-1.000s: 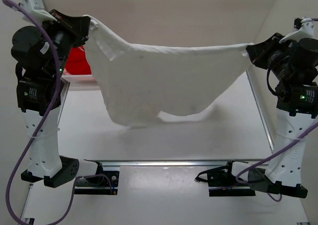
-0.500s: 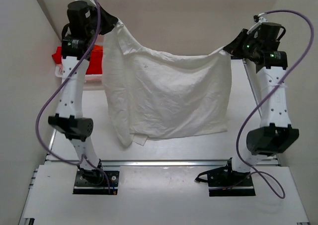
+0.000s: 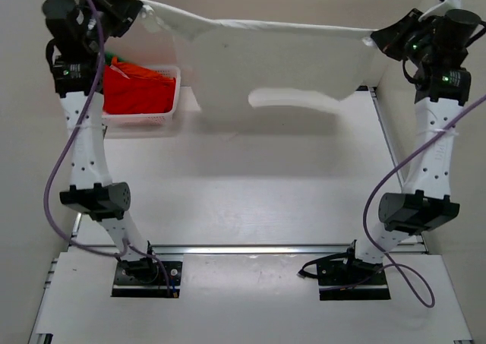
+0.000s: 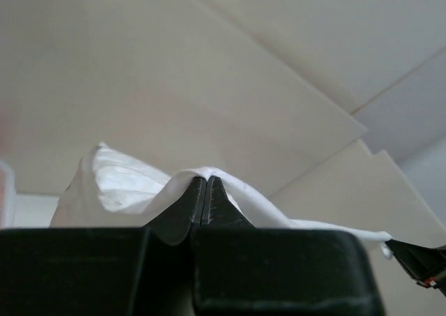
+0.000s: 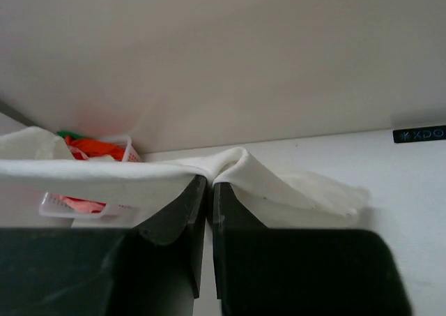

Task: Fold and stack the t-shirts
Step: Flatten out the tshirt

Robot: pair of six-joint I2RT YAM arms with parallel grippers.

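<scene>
Arms high (wide apart); left end effector (image 4: 202, 185), right end effector (image 5: 209, 182) pinching t-shirt (image 3: 304, 55).

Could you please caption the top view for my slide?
Left gripper and right gripper hold the white t-shirt stretched above the table.

The white t-shirt (image 3: 288, 63) is showing soft, matt cloth; the basket (image 3: 140, 118) is looking plastic, the worktop (image 3: 250, 184) smooth.
</scene>
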